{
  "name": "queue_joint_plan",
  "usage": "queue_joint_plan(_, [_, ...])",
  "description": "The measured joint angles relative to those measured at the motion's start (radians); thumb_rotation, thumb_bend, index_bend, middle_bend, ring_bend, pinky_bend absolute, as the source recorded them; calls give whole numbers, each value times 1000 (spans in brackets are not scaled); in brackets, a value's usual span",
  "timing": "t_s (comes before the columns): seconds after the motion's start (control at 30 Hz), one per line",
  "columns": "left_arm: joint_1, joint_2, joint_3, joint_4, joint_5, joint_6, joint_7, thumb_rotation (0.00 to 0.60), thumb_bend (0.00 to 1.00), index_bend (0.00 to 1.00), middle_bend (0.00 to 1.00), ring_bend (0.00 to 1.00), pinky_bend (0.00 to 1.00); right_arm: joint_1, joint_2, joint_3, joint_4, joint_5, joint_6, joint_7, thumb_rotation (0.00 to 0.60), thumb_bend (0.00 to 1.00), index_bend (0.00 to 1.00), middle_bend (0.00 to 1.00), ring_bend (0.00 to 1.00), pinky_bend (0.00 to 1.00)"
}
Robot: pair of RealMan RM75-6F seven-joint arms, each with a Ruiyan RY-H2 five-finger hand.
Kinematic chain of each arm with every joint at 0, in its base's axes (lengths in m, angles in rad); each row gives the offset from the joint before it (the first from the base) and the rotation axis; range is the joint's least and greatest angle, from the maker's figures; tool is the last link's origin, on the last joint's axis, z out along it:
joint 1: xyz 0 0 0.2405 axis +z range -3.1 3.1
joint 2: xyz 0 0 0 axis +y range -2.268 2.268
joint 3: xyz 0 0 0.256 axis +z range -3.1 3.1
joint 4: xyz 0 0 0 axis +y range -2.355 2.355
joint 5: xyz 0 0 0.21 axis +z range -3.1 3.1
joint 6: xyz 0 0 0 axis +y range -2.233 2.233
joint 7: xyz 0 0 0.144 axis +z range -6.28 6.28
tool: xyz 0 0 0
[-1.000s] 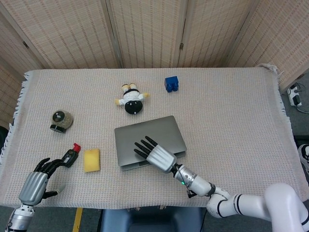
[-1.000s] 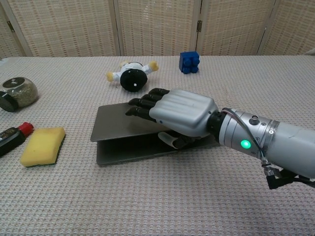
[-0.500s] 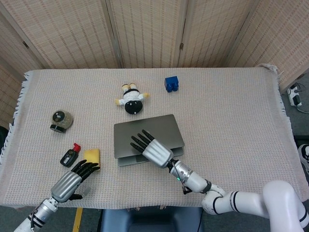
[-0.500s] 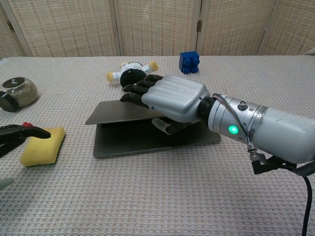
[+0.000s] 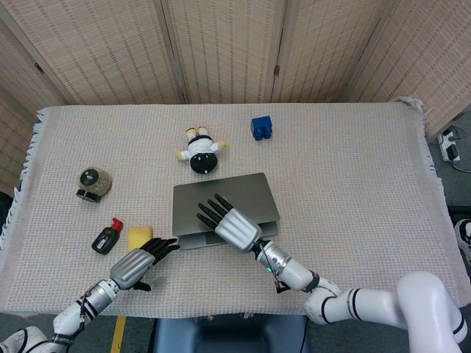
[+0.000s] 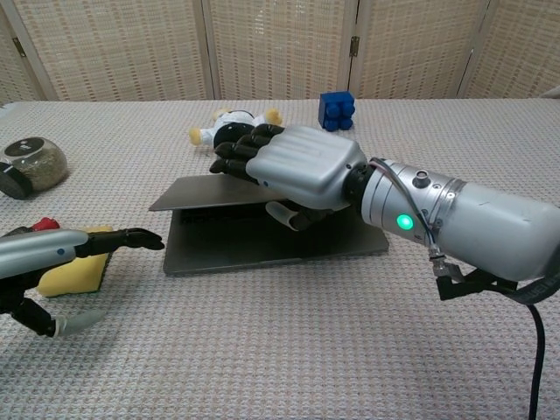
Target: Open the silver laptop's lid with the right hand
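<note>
The silver laptop (image 6: 271, 241) lay mid-table, its lid (image 6: 206, 194) raised a crack. The lid looked thin, stiff and slick, best taken at its front edge. My right hand (image 6: 293, 171) pinched that edge, fingers above and thumb beneath. My left hand (image 6: 61, 254) hovered empty, fingers extended, beside the base.

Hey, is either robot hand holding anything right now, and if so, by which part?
The right hand holds the silver laptop's lid by its front edge, fingers on top and thumb beneath. The left hand holds nothing, fingers stretched toward the laptop.
</note>
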Motion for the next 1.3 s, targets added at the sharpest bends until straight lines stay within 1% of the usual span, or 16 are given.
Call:
queue_joint_plan(0.1, [-24,-15,-8,1,-22,-33,7,600,597,0,0,0,0,5,-2,-1,3,6,0,-3,600,639,0,0,0,0])
queue_joint_plan(0.37, [-74,-55,-38,7,-91,-94,44,599,625,0,0,0,0,14,-10,-3,13,19,3,-1,600,639,0,0,3,0])
queue_joint_plan(0.6, [-106,-94,-56,28,-144,-138,109,544,635,0,0,0,0,23,-17,-6,24,23,8,1,600,639,0,0,1,0])
queue_joint_plan(0.77, [-119,-117,-68,39,-182,-149,172,516,642,8,0,0,0,25,-16,-10,24,24,12,3,600,639,0,0,1,0])
queue_joint_plan(0.97, [-123,-130,-71,38,-222,-151,247,480,649,19,0,0,0,28,-16,-15,26,22,19,5,600,639,0,0,0,0])
queue_joint_plan(1.3, [-132,-140,-64,31,-270,-166,305,476,649,32,20,0,0,30,-26,-16,50,32,24,14,600,639,0,0,2,0])
